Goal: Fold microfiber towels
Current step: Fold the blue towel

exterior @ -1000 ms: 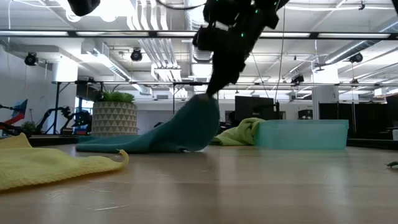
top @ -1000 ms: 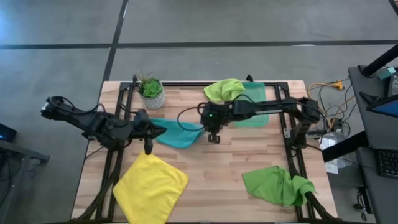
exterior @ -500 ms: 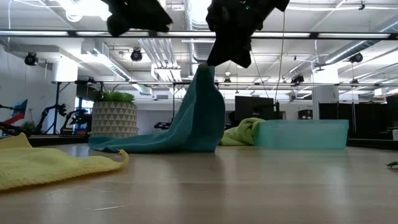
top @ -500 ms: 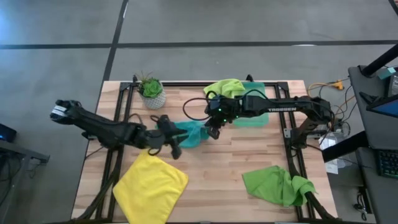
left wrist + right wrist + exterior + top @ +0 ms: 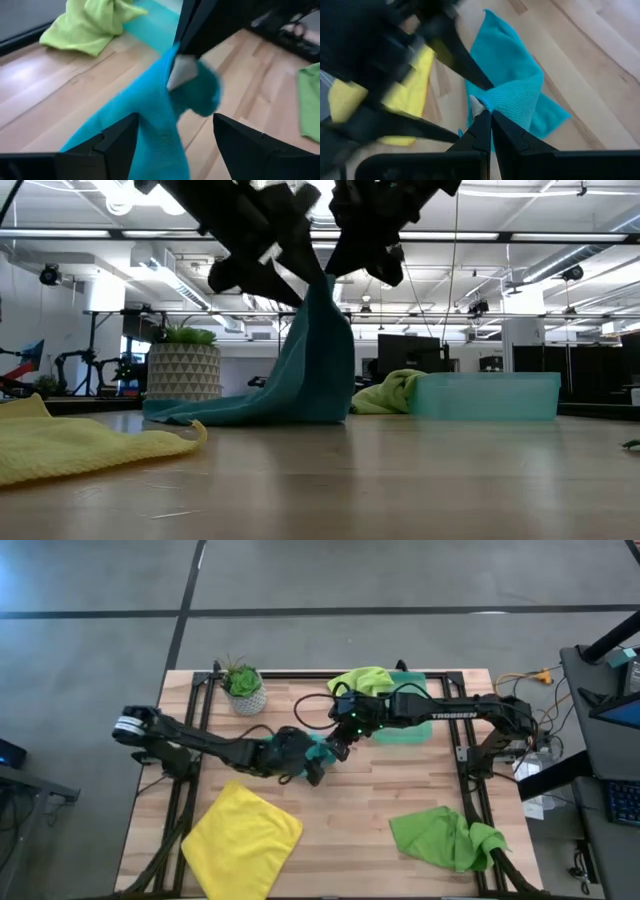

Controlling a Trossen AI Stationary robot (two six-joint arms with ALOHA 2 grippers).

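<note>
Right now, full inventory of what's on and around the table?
teal towel: one, teal, table centre, one corner lifted, the rest draped on the wood
yellow towel: one, bright yellow, near-left corner, lying flat
lime towel beside the bin: one, lime green, bunched, far edge
lime towel near right: one, lime green, crumpled, near-right corner
bin: one, translucent green, far edge, right of centre
potted plant: one, green in a pale patterned pot, far left
table: one, light wood
cables: a bundle, off the right edge
left hand: open, beside the raised teal corner
right hand: shut on teal towel, holding its corner up
</note>
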